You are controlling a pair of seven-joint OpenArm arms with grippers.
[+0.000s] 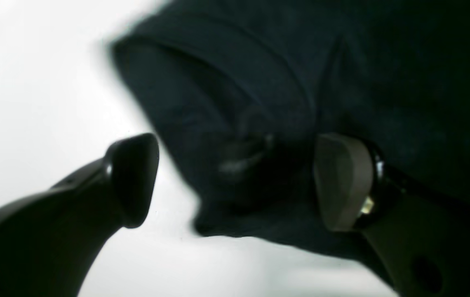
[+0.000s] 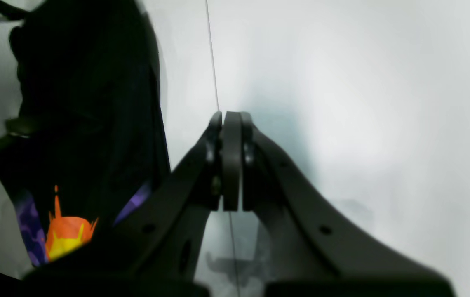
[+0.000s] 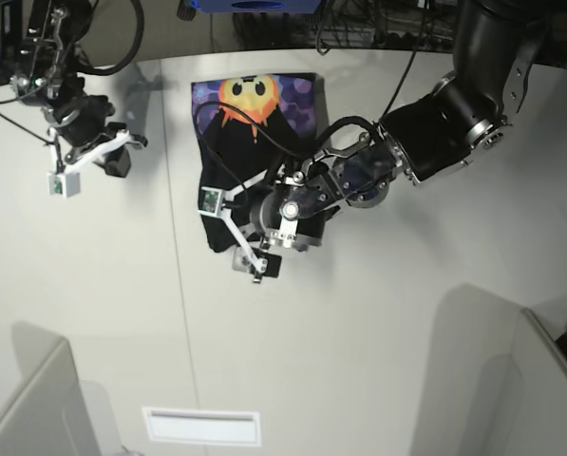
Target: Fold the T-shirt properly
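Note:
The black T-shirt (image 3: 250, 161) lies folded to a narrow stack on the white table (image 3: 378, 332), its orange-yellow sun print (image 3: 255, 95) on purple showing at the far end. My left gripper (image 3: 230, 234) is at the stack's near edge, open. In the left wrist view the dark cloth (image 1: 259, 103) lies loose between and beyond the spread fingers (image 1: 134, 177) of the left gripper (image 1: 235, 181). My right gripper (image 2: 231, 161) is shut on nothing over bare table, to the side of the T-shirt (image 2: 90, 103). In the base view the right gripper (image 3: 120, 161) is well left of the shirt.
A thin seam (image 3: 182, 285) runs across the table just left of the shirt. A white slot (image 3: 202, 426) sits near the front edge. Grey panels stand at the front left (image 3: 27, 408) and front right (image 3: 549, 380). Cables and a blue object (image 3: 255, 5) are beyond the far edge.

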